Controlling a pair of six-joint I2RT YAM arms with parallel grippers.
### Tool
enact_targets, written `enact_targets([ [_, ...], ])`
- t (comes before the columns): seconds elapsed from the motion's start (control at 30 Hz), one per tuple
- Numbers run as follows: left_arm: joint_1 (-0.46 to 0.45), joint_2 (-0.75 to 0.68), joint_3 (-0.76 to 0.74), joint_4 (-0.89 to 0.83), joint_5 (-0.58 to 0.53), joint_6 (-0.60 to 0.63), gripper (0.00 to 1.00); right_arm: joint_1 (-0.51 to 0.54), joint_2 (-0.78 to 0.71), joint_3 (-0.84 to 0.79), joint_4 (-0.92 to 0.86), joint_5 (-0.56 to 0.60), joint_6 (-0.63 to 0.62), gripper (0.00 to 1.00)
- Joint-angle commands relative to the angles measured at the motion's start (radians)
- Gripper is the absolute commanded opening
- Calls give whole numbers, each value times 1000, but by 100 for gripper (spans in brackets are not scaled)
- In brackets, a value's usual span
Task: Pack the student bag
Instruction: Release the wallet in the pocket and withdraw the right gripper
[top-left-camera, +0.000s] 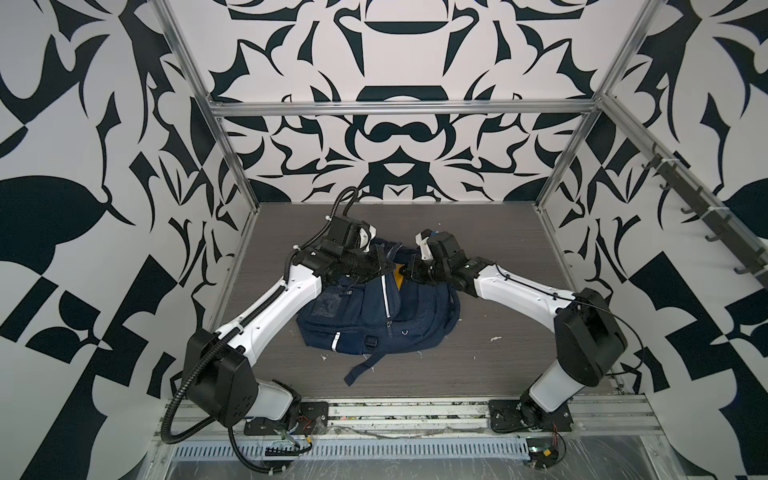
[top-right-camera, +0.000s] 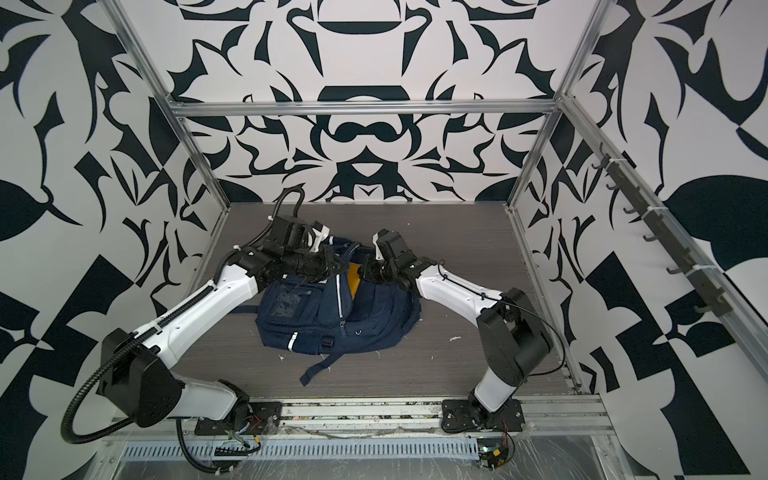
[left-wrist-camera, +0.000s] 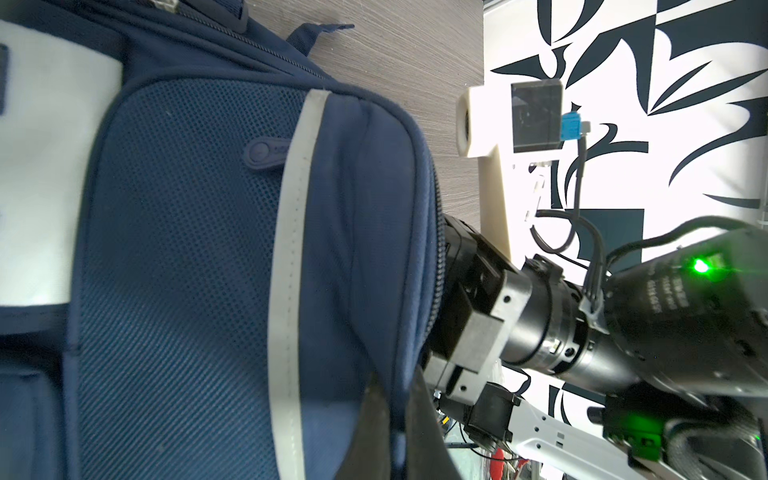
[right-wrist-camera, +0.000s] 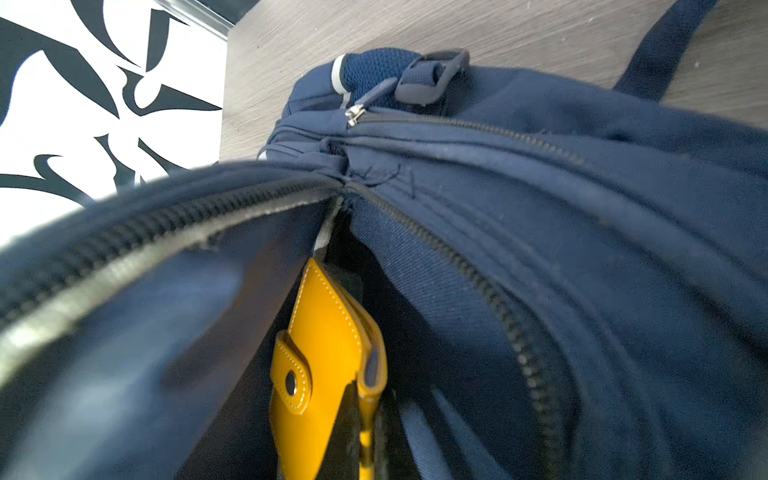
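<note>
At the far end of the student bag (top-left-camera: 374, 320), our left gripper (left-wrist-camera: 397, 409) is clamped on navy fabric. From the left wrist, we see its two dark fingers (left-wrist-camera: 372, 415) pinching the edge of the front panel between them, near a white reflective stripe (left-wrist-camera: 291, 249). Our right gripper (top-left-camera: 411, 269) is closed too, pinching the edge of a yellow case inside the opening. Its dark fingertips show, with the case between them.

Between the two grippers the main compartment gapes, and its zip (right-wrist-camera: 498, 299) is parted into two rows of teeth. The yellow case (right-wrist-camera: 328, 345) with a stitched snap tab stands inside and shows as a yellow sliver in both top views. Beyond the opening, a metal zip slider (right-wrist-camera: 355, 113) sits beside a dark strap buckle (right-wrist-camera: 432, 77).

The bag lies front-up near the middle of the grey wood-grain tabletop (top-left-camera: 498, 365), with its grey front patch (top-left-camera: 326, 303) toward our left arm (top-left-camera: 270, 307). One dark strap (top-left-camera: 361, 370) trails loose off the near edge.

Our left arm and right arm (top-left-camera: 519, 291) reach in from the near rail, with their wrists bent toward each other over the bag's far end. Small white scraps (top-left-camera: 494, 338) dot the tabletop to the right of the bag.
</note>
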Motion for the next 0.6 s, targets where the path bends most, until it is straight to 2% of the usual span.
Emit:
enact_targets([
  [0.0,4,-4,26,73,45,7,0,7,3,49,-40,17,-31,7],
  [0.13,4,2,25,73,44,8,0,6,4,55,-47,21,-44,10],
  [0.4,4,0,-7,79,36,7,0,6,-10,61,-58,25,-53,26],
  [0.43,4,3,-9,76,38,9,0,6,-16,62,-62,29,-59,31],
  [0.57,4,12,-23,83,29,12,0,6,-44,56,-60,43,-82,62],
])
